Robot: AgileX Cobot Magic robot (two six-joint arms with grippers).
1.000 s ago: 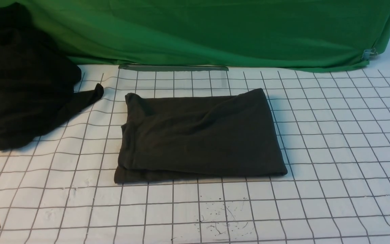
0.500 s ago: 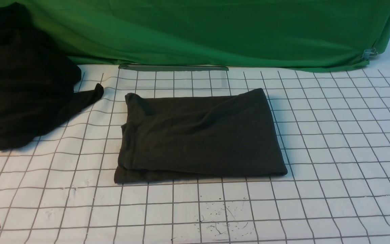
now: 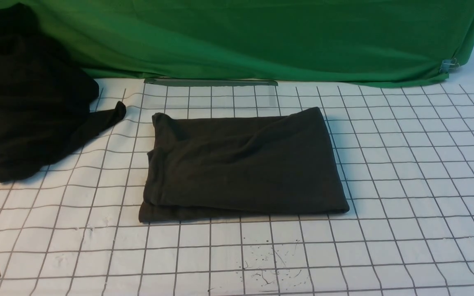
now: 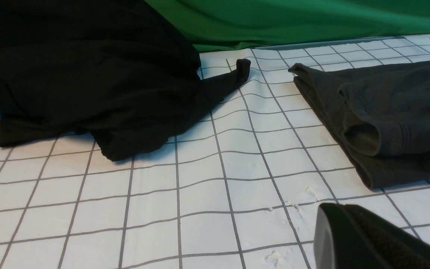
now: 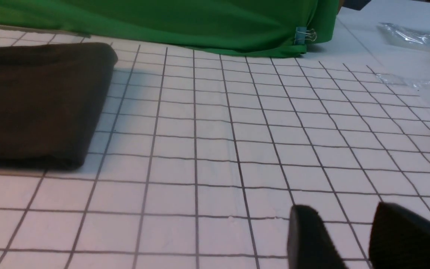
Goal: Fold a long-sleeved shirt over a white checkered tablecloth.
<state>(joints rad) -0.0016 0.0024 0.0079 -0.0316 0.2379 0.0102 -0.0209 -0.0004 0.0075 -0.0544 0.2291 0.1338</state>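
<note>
**Folded shirt lies mid-cloth, both claws clear of it**

At the middle of the white checkered tablecloth lies the long-sleeved shirt, folded into a rough rectangle several layers thick. Its surface is creased, with soft diagonal wrinkles running across the top layer. Along its left edge the stacked folds show as rounded loops, one ribbed hem visible in the left wrist view. The near edge sits slightly uneven, a lower layer peeping out at the near left corner. No logo or label is showing.

To the robot's left, well apart from the shirt, a blacker garment sits in a loose heap, one sleeve end pointing out across the grid toward the shirt without reaching it. Behind both, a bright green fabric drapes down onto the far edge of the counter, pinned at its right corner by a binder clip. A grey strip lies flat just in front of the green fabric. Small dark specks mark the cloth near the front edge.

Low at the front left corner, the left claw is closed, holding nothing, over bare cloth near the shirt's near left corner. The right claw has its jaws parted with an empty gap between them, over the grid well to the shirt's right.
</note>
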